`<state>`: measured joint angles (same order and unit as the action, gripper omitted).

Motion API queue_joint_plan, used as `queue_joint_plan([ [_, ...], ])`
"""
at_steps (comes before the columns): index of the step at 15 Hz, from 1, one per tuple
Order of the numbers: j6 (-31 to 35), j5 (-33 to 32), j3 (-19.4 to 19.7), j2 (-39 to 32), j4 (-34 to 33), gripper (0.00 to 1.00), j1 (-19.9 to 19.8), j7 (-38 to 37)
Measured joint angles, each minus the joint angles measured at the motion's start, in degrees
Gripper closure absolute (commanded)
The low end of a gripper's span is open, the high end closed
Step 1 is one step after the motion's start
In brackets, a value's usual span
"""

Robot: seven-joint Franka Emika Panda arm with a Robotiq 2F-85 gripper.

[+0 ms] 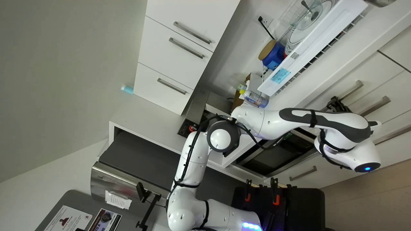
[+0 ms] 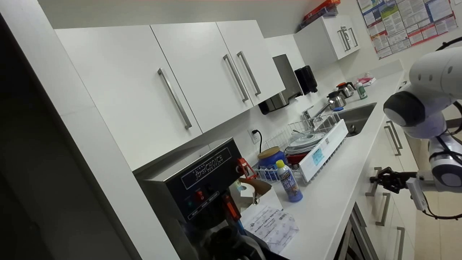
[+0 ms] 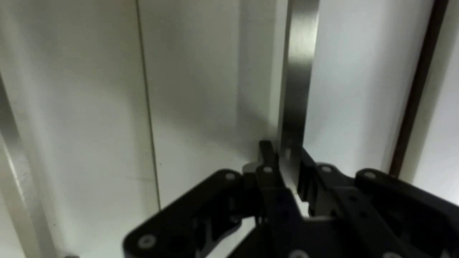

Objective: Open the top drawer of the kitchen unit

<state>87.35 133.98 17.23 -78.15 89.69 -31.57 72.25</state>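
Robotiq gripper (image 3: 288, 154) clasps a slim silver bar handle (image 3: 303, 53), a hold only the wrist view shows close up: its black fingers (image 3: 266, 154) are drawn nearly together, one on each side of the bar. The handle is on the top drawer (image 3: 204, 82), whose white front spreads directly behind the fingertips; in that view a narrow dark gap (image 3: 417, 89) runs right of the gripper and a second handle (image 3: 16, 157) left of it. In an exterior view, the built-in black oven (image 1: 277, 157) of the kitchen unit (image 1: 399, 96) lies below and left of the gripper. In an exterior view, a steel sink (image 2: 364, 115) is above the gripper, and a countertop machine (image 2: 205, 182) lettered firstCHOICE stands well off to its left.

The white arm (image 1: 197, 160) bends at an elbow (image 1: 221, 139) left of the gripper; its forearm (image 1: 273, 123) reaches rightward, partly hiding the gripper, and folds at the wrist (image 1: 361, 155).
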Motion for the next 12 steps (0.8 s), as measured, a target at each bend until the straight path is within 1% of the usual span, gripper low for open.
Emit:
queue_joint_plan([
  [6,-5.8,-1.2,0.9,-1.4,1.1,0.96,-2.7,0.4],
  [12,-12.3,-5.2,3.5,-2.3,3.3,0.96,-6.4,0.9],
])
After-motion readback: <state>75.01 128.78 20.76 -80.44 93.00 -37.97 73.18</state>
